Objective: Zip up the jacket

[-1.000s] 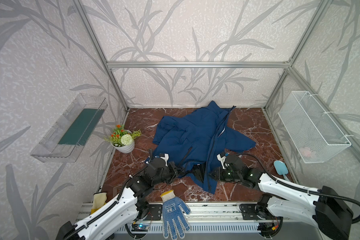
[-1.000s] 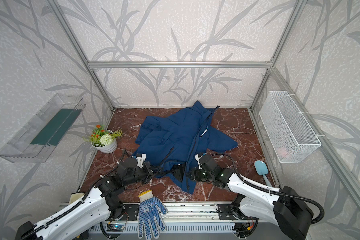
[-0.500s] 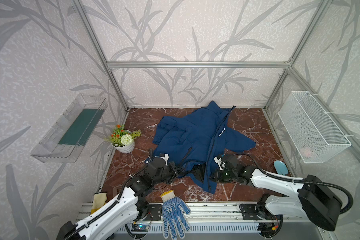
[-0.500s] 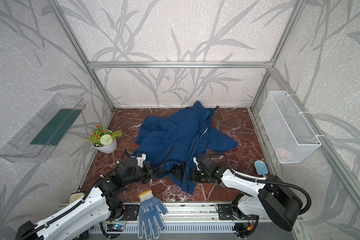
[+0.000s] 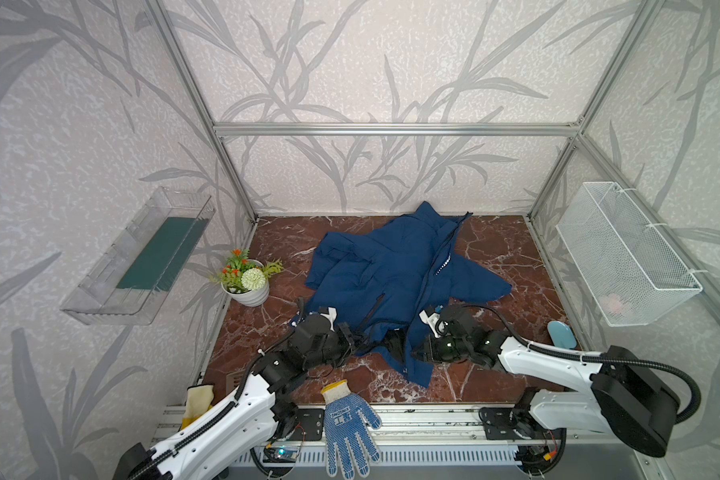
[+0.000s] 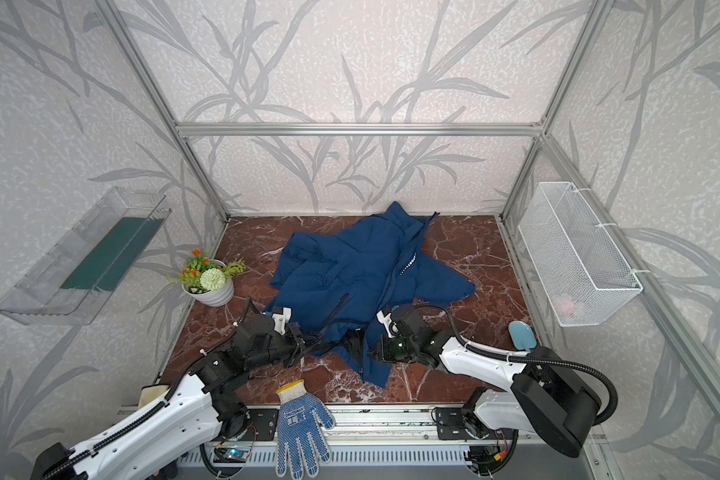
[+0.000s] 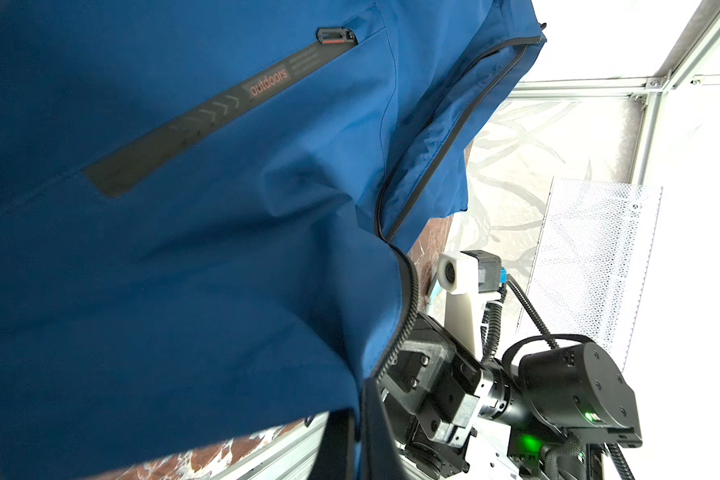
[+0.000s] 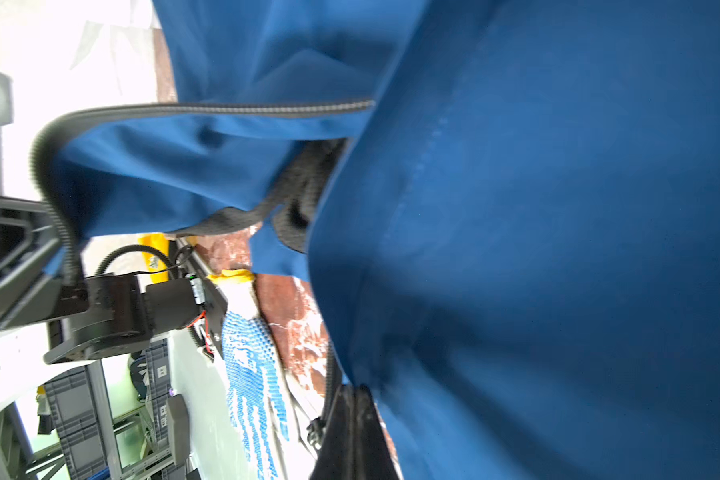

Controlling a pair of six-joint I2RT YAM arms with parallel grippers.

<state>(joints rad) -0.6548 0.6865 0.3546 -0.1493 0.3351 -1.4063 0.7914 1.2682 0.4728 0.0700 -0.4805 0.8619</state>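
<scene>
The navy blue jacket (image 5: 391,274) (image 6: 350,270) lies crumpled on the marble floor, its dark front zipper (image 5: 433,266) running from collar to hem and open at the near end. My left gripper (image 5: 352,338) (image 6: 302,336) is at the near left hem, shut on a fold of the jacket (image 7: 184,270); blue fabric shows between its fingers (image 7: 333,440). The slanted pocket zipper (image 7: 208,116) lies just beyond it. My right gripper (image 5: 418,355) (image 6: 375,353) presses against the near right flap (image 8: 537,249), its fingers (image 8: 341,436) shut together on the toothed zipper edge.
A flower pot (image 5: 246,282) stands at the left. A blue-dotted white glove (image 5: 346,432) and a yellow glove (image 5: 198,403) lie over the front rail. A light blue object (image 5: 561,334) sits at the right edge. A wire basket (image 5: 624,253) and a clear shelf (image 5: 142,257) hang on the side walls.
My right gripper has moved a little left into the jacket's flap and closed on its edge. The left gripper has kept its hold and place.
</scene>
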